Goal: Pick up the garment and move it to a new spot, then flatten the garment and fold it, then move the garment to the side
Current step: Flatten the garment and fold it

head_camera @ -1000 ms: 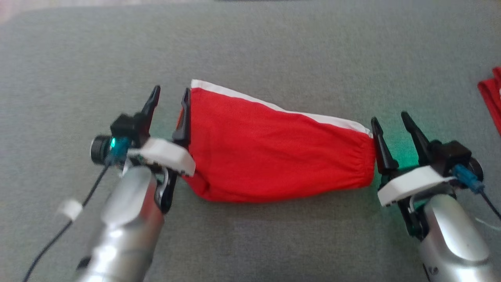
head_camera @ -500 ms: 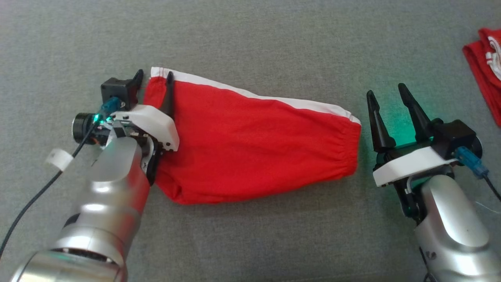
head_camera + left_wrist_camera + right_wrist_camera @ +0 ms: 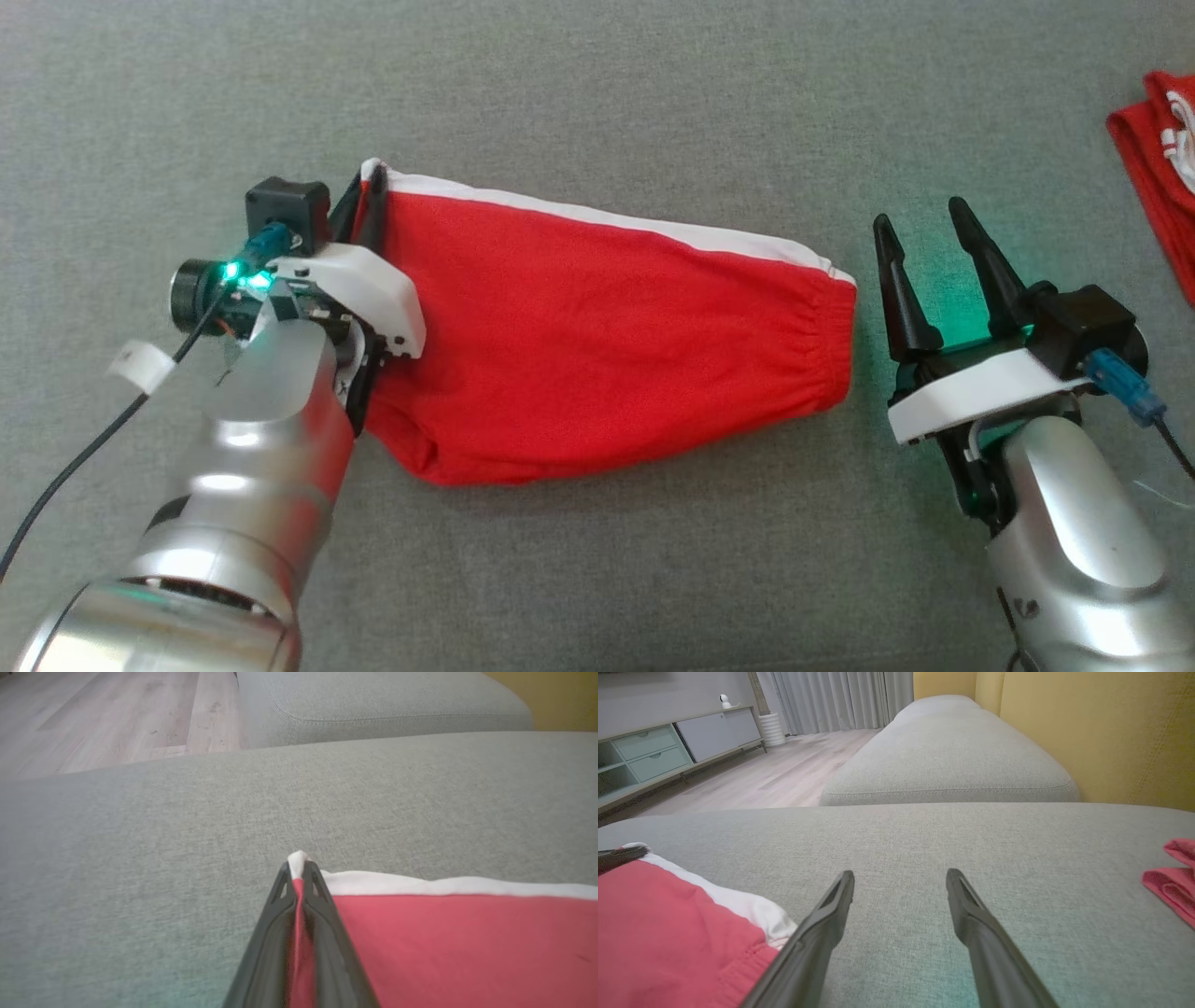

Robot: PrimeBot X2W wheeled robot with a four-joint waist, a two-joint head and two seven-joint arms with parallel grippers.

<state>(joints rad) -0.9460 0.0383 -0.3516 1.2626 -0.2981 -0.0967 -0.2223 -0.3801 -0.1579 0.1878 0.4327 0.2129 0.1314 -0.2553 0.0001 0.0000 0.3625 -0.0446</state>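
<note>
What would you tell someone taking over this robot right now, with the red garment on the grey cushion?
Left gripper: jaws shut on the garment at its white-trimmed far-left corner.
Right gripper: jaws open, empty, beside the garment's elastic right end.
Garment lies fairly flat on the grey cushion, apparently doubled over; another red cloth sits at the far right.
Left to do: probably grip the right end, finish the fold, move it aside.

Grey cushion (image 3: pixel 597 84) under red garment (image 3: pixel 607 336), red cloth (image 3: pixel 1150 163)
</note>
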